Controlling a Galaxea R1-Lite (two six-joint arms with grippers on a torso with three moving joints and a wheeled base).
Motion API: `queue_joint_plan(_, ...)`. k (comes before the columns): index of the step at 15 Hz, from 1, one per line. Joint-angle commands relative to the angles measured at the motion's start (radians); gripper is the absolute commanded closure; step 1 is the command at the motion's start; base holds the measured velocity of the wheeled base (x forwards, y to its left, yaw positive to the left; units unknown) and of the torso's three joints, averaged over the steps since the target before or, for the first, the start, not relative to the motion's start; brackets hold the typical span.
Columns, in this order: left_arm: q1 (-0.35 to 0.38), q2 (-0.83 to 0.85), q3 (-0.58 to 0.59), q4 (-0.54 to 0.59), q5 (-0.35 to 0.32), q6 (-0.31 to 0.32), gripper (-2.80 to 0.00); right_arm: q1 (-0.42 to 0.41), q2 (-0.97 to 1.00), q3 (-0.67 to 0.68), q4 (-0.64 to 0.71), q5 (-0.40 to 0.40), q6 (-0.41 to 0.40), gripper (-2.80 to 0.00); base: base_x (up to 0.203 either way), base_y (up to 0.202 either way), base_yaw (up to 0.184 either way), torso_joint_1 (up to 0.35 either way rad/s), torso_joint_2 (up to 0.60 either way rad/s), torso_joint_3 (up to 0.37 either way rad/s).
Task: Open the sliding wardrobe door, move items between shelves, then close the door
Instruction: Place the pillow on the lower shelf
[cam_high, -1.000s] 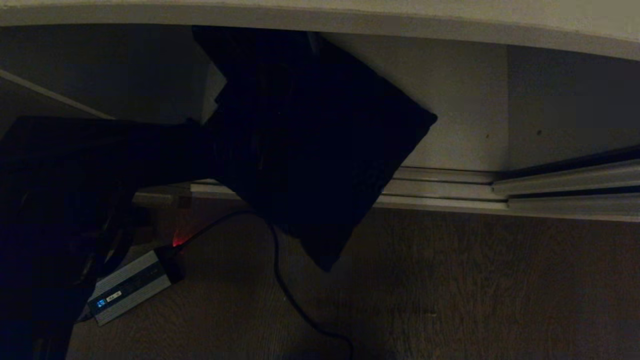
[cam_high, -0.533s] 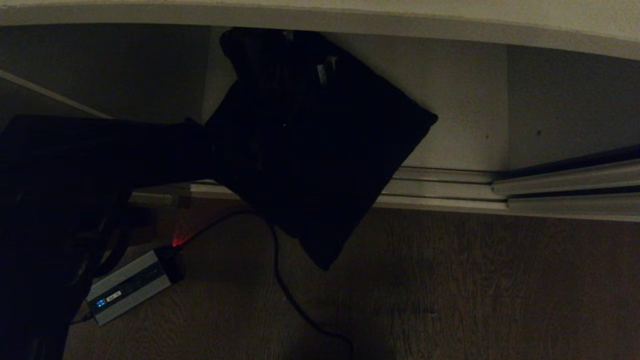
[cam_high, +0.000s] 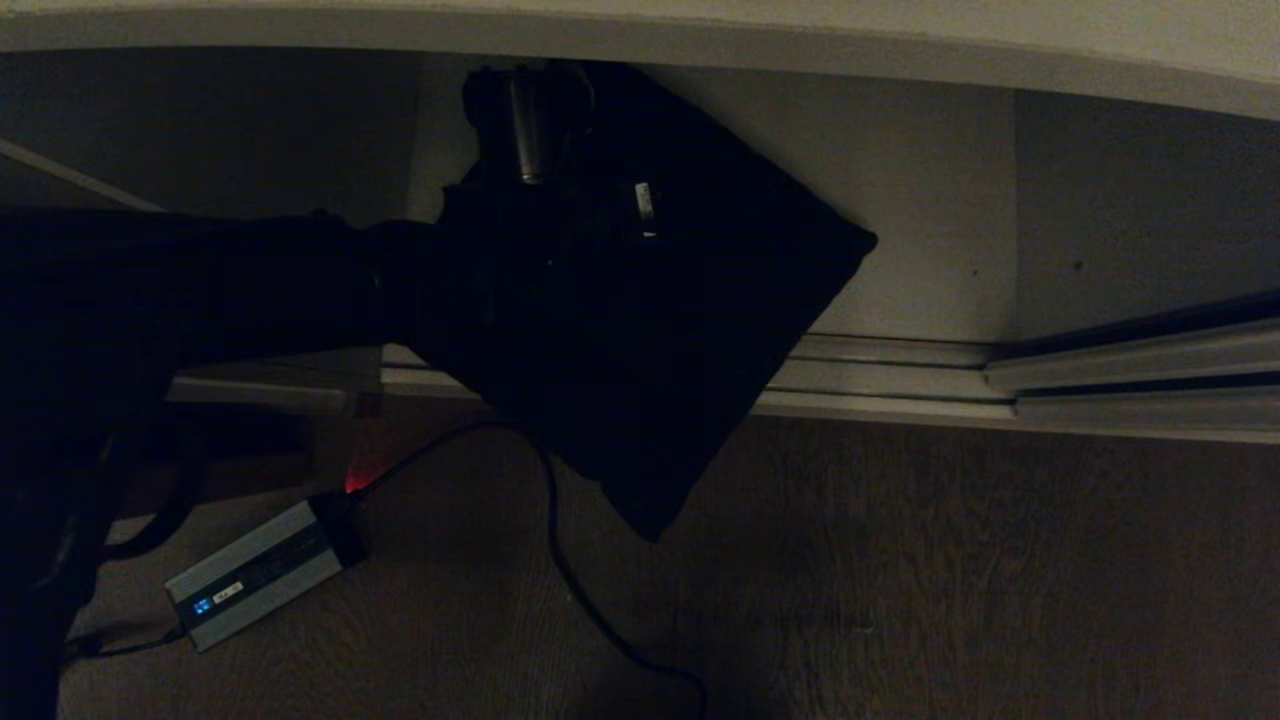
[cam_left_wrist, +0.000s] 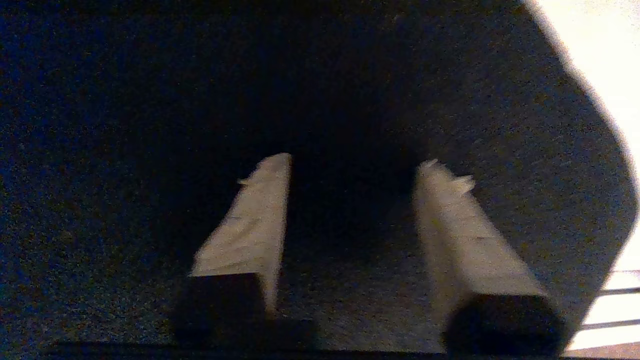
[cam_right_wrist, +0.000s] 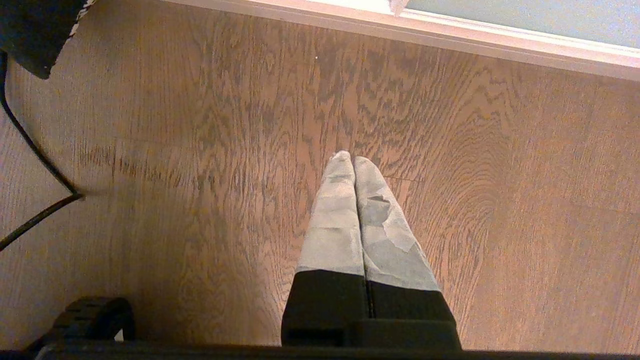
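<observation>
The cushion (cam_high: 700, 330) lies black back up on the white bottom shelf (cam_high: 920, 220), one corner hanging over the rails onto the floor. My left arm (cam_high: 250, 280) reaches in from the left over the cushion's far end. In the left wrist view the left gripper (cam_left_wrist: 352, 160) is open. Its pale fingers (cam_left_wrist: 250, 225) stand apart with their tips at the black fabric (cam_left_wrist: 500, 100), and I cannot tell whether any fabric is pinched. The right gripper (cam_right_wrist: 354, 159) hangs shut and empty over the wood floor. The grey-green sliding door (cam_right_wrist: 525, 15) stands off to the right.
A grey power adapter (cam_high: 260, 575) with a red light lies on the floor at the left, and its black cable (cam_high: 560, 560) runs past the cushion's corner. The door rails (cam_high: 900, 380) cross the wardrobe's front. The white edge of an upper shelf (cam_high: 640, 30) overhangs everything.
The left forearm has risen slightly and the hand has turned, so a grey part of it now shows over the cushion's far end. The cushion has not moved.
</observation>
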Motion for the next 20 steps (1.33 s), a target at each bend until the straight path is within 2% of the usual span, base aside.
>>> queue_joint_plan(1,-0.002,-0.038,-0.003,-0.004,0.003,-0.002,0.00,0.000,0.000,0.003,0.000,0.000,0.000,0.00,0.000,0.000,0.000,0.000,0.00,0.000)
queue_joint_plan(4,-0.009,-0.067,0.012,0.010,0.003,-0.019,0.00,0.000,0.000,0.003,0.000,0.000,0.000,0.00,0.000,0.000,0.000,0.000,0.00,0.000)
queue_joint_plan(8,-0.033,-0.081,0.062,0.165,-0.004,-0.054,0.00,0.000,0.000,0.003,0.000,0.000,0.000,0.00,0.000,0.000,0.000,0.000,0.00,0.000)
queue_joint_plan(11,-0.040,-0.070,0.079,0.334,-0.062,-0.062,0.00,0.000,0.000,0.003,0.000,0.000,0.000,0.00,0.000,0.000,0.000,0.000,0.00,0.000)
queue_joint_plan(13,-0.041,-0.033,0.077,0.389,-0.110,-0.062,0.00,0.000,0.000,0.003,0.000,0.000,0.000,0.00,0.000,0.000,0.000,0.000,0.00,0.000)
queue_joint_plan(17,-0.041,0.084,0.044,0.388,-0.112,-0.054,0.00,0.000,0.000,0.003,0.000,0.000,0.000,0.00,0.000,0.000,0.000,0.000,0.00,0.000)
queue_joint_plan(20,-0.041,0.159,-0.068,0.329,-0.091,-0.063,0.00,0.000,0.000,0.003,0.000,0.000,0.000,0.00,0.000,0.000,0.000,0.000,0.00,0.000)
